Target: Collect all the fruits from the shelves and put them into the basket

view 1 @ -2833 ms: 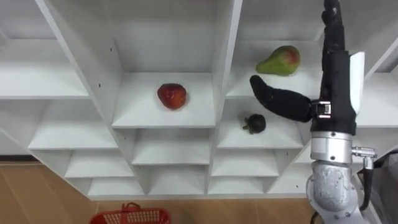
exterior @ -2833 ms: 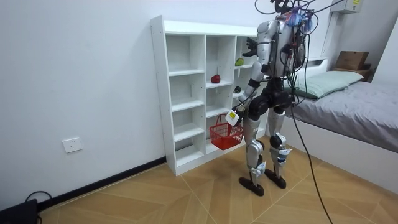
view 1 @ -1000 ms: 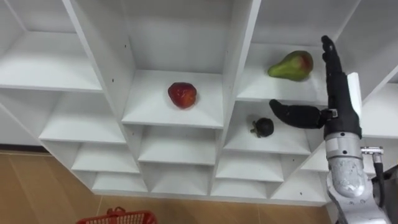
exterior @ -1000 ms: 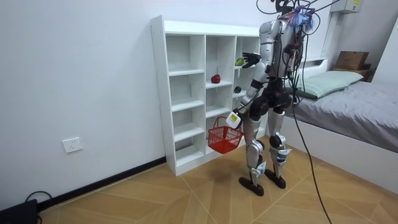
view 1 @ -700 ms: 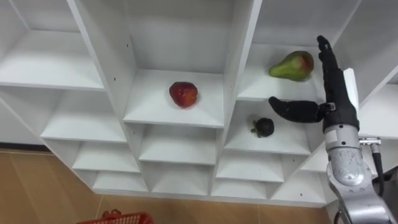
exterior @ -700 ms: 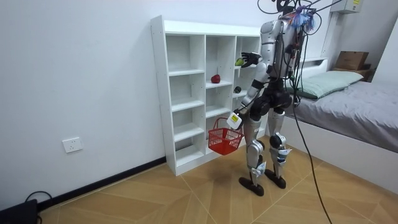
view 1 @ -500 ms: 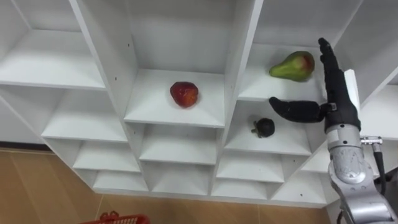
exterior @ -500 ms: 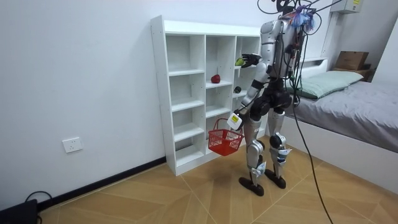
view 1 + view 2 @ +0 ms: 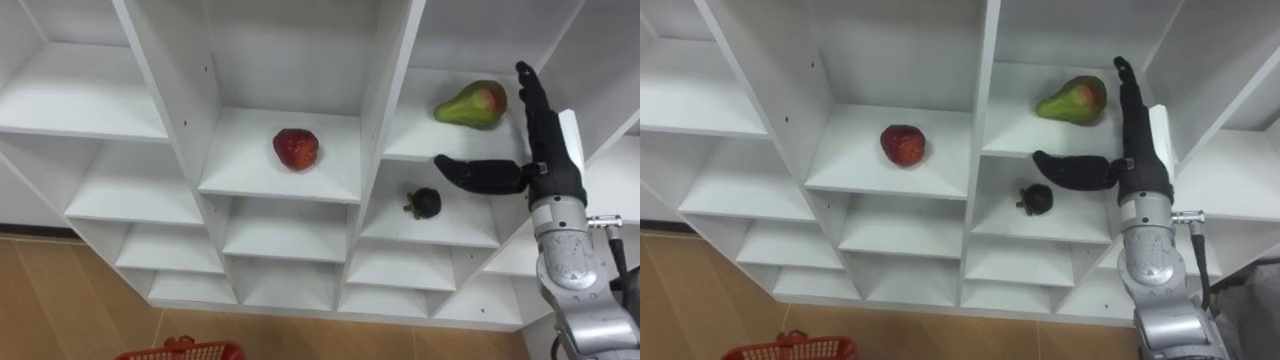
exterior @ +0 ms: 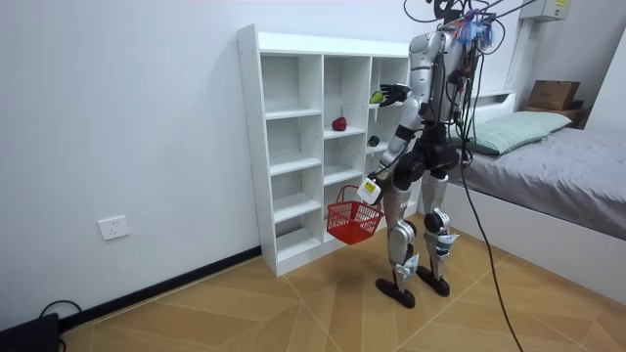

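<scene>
Right hand [image 9: 548,172] spread open beside the green-and-red pear [image 9: 470,104] in the white cubby shelf unit [image 9: 390,90].
Its fingers stand straight just right of the pear, thumb stretched wide to the left, holding nothing; whether a fingertip touches the pear is hard to tell. A round red apple [image 9: 296,148] lies one compartment left of the pear, and a small dark round fruit [image 9: 425,203] sits in the compartment beneath it. A red wire basket [image 10: 350,221] hangs at the left hand [image 10: 366,186], low before the unit; its grip cannot be made out.
</scene>
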You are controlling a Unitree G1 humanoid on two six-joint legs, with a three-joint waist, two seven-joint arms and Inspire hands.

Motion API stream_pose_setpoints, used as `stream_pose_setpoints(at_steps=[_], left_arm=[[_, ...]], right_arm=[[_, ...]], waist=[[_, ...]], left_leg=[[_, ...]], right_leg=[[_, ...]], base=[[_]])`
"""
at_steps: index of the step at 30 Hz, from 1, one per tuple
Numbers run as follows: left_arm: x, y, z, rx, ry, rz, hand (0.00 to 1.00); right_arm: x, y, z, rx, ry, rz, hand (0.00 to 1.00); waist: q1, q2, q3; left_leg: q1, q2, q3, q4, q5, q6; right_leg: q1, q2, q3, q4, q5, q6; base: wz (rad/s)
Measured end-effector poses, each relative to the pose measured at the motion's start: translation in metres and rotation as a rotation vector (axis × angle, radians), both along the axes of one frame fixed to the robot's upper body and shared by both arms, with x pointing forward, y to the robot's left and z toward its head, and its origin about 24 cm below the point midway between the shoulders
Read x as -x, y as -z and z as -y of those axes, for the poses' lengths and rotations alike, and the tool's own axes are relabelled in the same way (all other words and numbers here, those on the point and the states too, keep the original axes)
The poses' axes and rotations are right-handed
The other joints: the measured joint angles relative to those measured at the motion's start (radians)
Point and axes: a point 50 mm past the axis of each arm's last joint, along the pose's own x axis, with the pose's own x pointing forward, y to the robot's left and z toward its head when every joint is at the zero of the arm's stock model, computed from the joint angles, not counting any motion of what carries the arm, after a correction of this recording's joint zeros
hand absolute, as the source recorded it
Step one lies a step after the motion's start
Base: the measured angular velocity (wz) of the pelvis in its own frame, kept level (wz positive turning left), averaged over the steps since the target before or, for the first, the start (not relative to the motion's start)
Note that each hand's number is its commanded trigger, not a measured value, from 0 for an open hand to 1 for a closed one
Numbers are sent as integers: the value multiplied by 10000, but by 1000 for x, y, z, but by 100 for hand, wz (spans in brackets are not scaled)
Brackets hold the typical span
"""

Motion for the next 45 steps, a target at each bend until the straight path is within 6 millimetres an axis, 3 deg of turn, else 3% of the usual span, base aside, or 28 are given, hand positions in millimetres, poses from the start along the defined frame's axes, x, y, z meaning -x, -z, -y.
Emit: stream_pose_setpoints(at_steps=[5,15,28,35,45], left_arm=[[1,1,2,63,12,-45,100],[2,1,1,108,-92,-245,100],[2,1,0,14,-173,-251,100],[3,1,-1,-292,-307,-292,100],[3,1,-1,-305,-192,-335,100]], right_arm=[[0,2,1,-476,12,-84,0],[-8,4,13,-2687,248,-423,0],[-18,-16,28,-4654,652,592,0],[-18,-15,27,-4774,479,543,0],[-18,-15,25,-3856,311,345,0]], waist=[[-7,126,-76],[-4,99,-77],[-102,14,-61],[-113,-62,2],[-241,-21,-38]], left_leg=[[2,-11,6,-11,23,11],[6,-4,1,-22,99,51],[-7,-76,-112,-24,103,55],[-21,-74,-131,-2,104,54],[-130,-83,-148,-27,109,51]], right_leg=[[57,-12,-8,2,0,0],[20,-53,6,-12,1,-1],[93,-59,-10,-12,2,1],[94,-56,-3,1,3,0],[-88,-52,-16,1,4,3]], base=[[0],[0],[2],[0],[1]])
